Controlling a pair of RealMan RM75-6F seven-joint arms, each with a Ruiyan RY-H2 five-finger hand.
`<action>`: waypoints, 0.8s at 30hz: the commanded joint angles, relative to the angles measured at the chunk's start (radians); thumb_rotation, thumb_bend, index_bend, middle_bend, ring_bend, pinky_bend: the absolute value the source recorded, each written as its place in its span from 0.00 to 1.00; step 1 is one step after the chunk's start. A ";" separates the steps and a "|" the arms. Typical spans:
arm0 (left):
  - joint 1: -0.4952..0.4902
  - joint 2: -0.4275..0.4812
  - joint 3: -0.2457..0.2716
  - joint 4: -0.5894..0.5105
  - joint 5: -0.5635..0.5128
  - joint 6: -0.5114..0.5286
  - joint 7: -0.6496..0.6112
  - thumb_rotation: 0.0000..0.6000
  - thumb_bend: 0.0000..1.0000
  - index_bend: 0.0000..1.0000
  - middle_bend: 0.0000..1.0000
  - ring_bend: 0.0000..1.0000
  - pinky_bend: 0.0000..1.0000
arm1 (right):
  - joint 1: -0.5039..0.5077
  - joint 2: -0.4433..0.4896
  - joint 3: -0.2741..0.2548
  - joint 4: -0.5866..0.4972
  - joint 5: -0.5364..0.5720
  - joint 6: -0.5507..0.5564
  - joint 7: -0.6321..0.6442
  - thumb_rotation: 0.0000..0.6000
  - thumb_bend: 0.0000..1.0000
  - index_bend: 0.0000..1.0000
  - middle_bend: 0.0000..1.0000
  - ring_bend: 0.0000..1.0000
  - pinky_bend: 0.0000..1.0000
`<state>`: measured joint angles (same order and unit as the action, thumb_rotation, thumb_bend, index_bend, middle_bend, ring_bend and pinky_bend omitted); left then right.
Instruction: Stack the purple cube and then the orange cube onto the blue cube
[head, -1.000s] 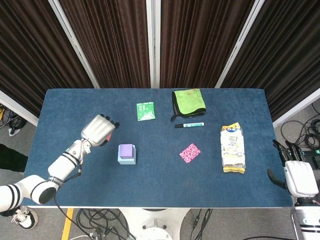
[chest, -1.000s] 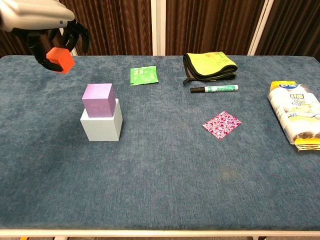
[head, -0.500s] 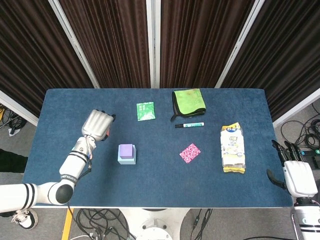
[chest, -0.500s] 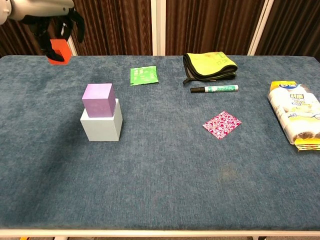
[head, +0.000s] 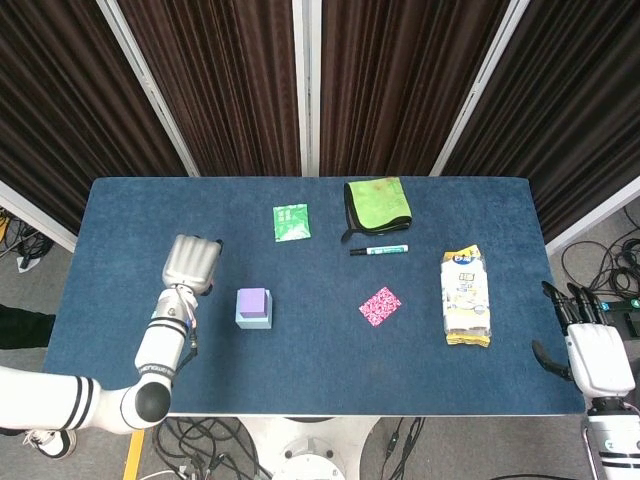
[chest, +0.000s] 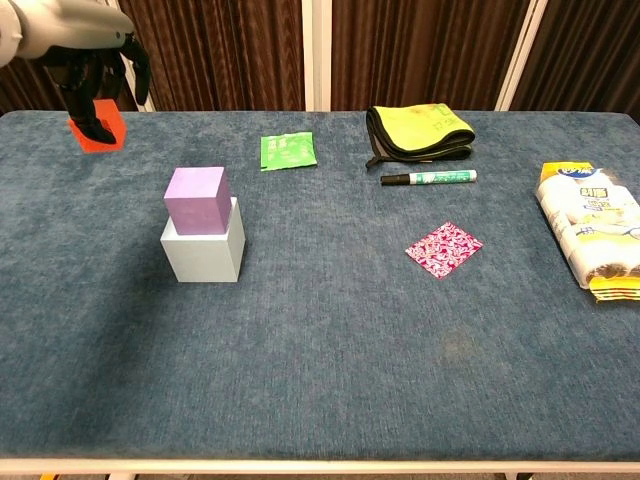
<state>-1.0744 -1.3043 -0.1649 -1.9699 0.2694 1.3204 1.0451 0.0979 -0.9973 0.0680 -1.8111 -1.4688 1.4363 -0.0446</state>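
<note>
Orange cube (chest: 97, 131) sits inside your left hand (chest: 92, 62), gripped between the dark fingers (chest: 137, 72) that curl down around its sides, held up above the table (chest: 330, 380) and well to the left of the stack. Purple cube (chest: 196, 199) already rests on the blue cube (chest: 203, 254), slightly toward the back-left of its top.

From the head view you see only the back of that left hand (head: 190, 263), just left of the purple cube (head: 253, 302); the orange cube is hidden under it. That view alone shows your right hand (head: 593, 355), off the table's right edge, holding nothing, fingers straight and apart. Chest view alone shows the grip and the blue cube's front face.
</note>
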 joint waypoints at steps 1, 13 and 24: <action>-0.012 -0.019 -0.011 -0.010 -0.028 0.018 0.013 1.00 0.28 0.42 0.65 0.45 0.49 | -0.003 -0.001 0.000 0.002 -0.001 0.006 -0.004 1.00 0.27 0.02 0.17 0.00 0.00; -0.071 -0.072 -0.110 -0.044 -0.199 0.117 0.056 1.00 0.28 0.42 0.65 0.45 0.49 | -0.005 -0.006 0.001 0.007 0.002 0.007 -0.003 1.00 0.27 0.02 0.17 0.00 0.00; -0.125 -0.175 -0.151 -0.042 -0.209 0.182 0.078 1.00 0.28 0.43 0.65 0.46 0.49 | -0.005 0.009 0.006 0.000 0.007 0.005 0.017 1.00 0.27 0.02 0.17 0.00 0.00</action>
<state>-1.1943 -1.4691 -0.3116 -2.0167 0.0592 1.4985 1.1227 0.0927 -0.9895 0.0732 -1.8105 -1.4621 1.4420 -0.0286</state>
